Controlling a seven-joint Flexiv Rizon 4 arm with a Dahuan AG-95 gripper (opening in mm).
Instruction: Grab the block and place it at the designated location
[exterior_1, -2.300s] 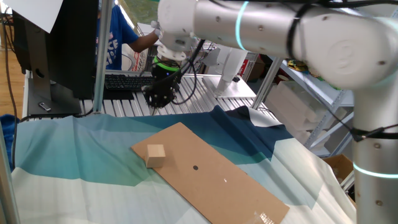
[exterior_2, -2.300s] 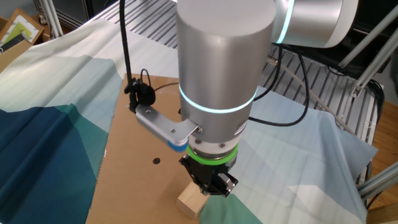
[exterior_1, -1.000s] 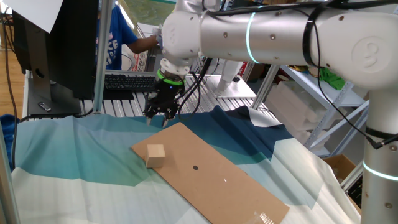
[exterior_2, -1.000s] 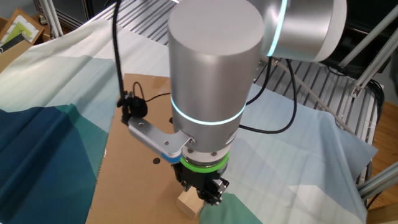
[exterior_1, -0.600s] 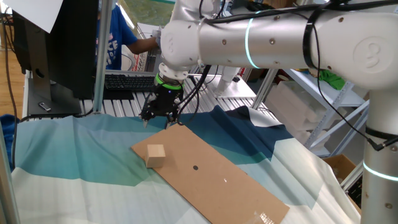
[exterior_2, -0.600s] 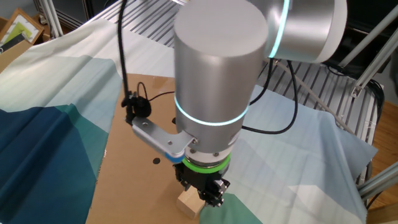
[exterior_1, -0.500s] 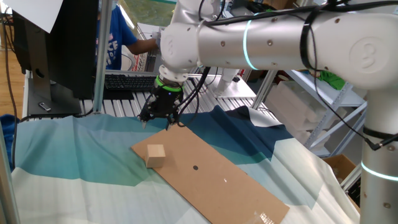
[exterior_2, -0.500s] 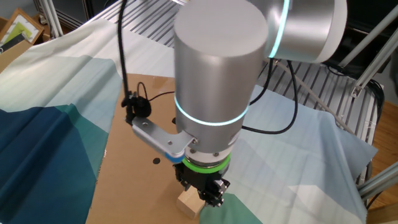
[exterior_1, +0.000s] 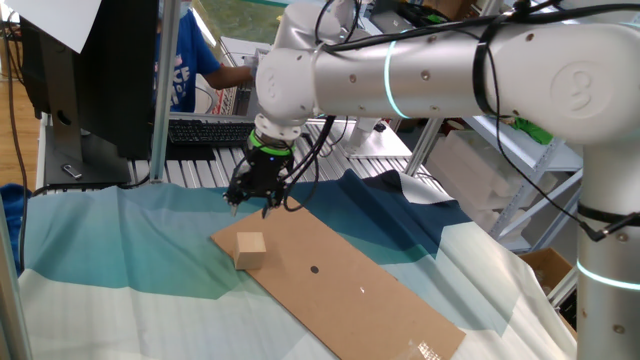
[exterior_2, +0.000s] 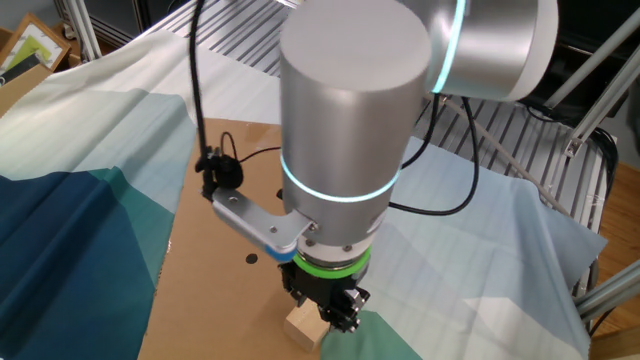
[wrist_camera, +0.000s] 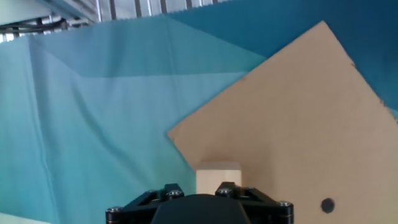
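The block (exterior_1: 250, 247) is a small tan wooden cube standing at the near-left edge of the brown cardboard sheet (exterior_1: 370, 300). The designated location is a small dark dot (exterior_1: 314, 269) on the sheet, to the right of the block. My gripper (exterior_1: 252, 206) hangs above and behind the block, apart from it, its fingers spread and empty. In the other fixed view the gripper (exterior_2: 330, 310) is just over the block (exterior_2: 303, 328), with the dot (exterior_2: 252, 260) to the left. In the hand view the block (wrist_camera: 217, 175) sits just ahead of my black gripper body (wrist_camera: 198, 208); the dot (wrist_camera: 327, 204) is lower right.
A teal and white cloth (exterior_1: 120, 250) covers the table. A metal slatted rack (exterior_1: 300, 165), a keyboard (exterior_1: 200, 130) and a monitor stand behind it. A person in blue (exterior_1: 185, 60) is at the back. A metal post (exterior_1: 162, 90) rises at the left.
My gripper has come down and a little left toward the block over the last second. The block and the cardboard sheet have not moved.
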